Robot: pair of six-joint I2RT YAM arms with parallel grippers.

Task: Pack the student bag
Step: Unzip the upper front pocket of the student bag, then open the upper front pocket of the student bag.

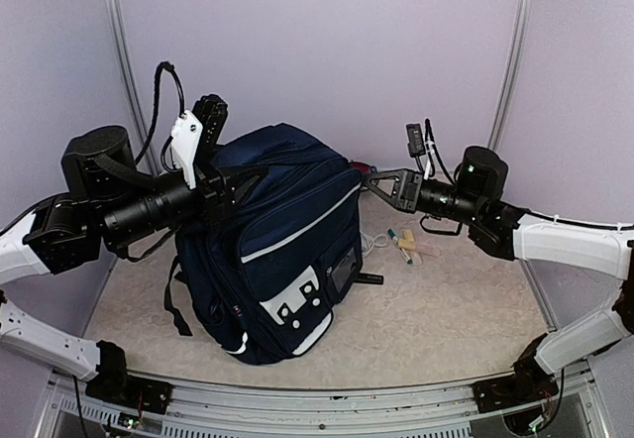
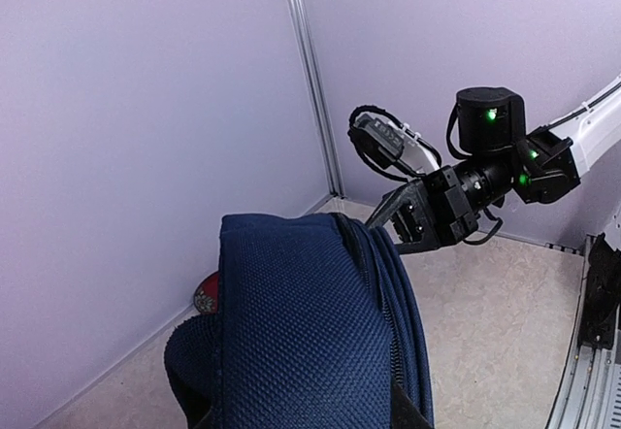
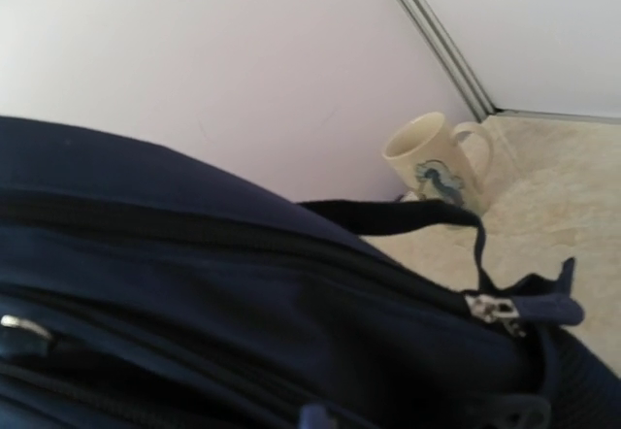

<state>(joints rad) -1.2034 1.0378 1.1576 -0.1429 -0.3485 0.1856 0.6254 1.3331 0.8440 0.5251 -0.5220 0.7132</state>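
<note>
**Stock on the counter: one bag, two hands, loose goods still outside**

- **Item 1.** Large navy-blue fabric student bag (image 1: 287, 250) with a white dotted patch and thin white stripes. It stands upright in the middle of the beige counter (image 1: 446, 329), front pockets toward my bases and straps trailing at its left foot.
- **Item 2.** My left hand (image 1: 220, 185) is set against the bag's top left edge. The lower middle of the left wrist view is filled by navy mesh, and this hand is most likely clenched on the fabric.
- **Item 3.** My right hand (image 1: 374, 178) is level with the bag's top right corner and just beside it. Whether it grips anything I cannot tell.
- **Item 4.** Silver metal zip pull (image 3: 495, 311), close under my right wrist camera, at the end of a zip line that looks closed.
- **Item 5.** Cream ceramic mug (image 3: 432, 157) with a blue print, upright behind the bag near the wall.
- **Item 6.** A small cluster of pens (image 1: 404, 247), one green-capped, on the counter to the bag's right.

**Hazards, as I judge them**

- With both hands high on a tall, soft bag, an uneven pull could tip it backward onto the mug or sideways over the pens.
- Tugging the zip with no counter-hold from my left hand would drag the whole bag instead of opening it.
- Loose fabric could snag the slider.
</note>
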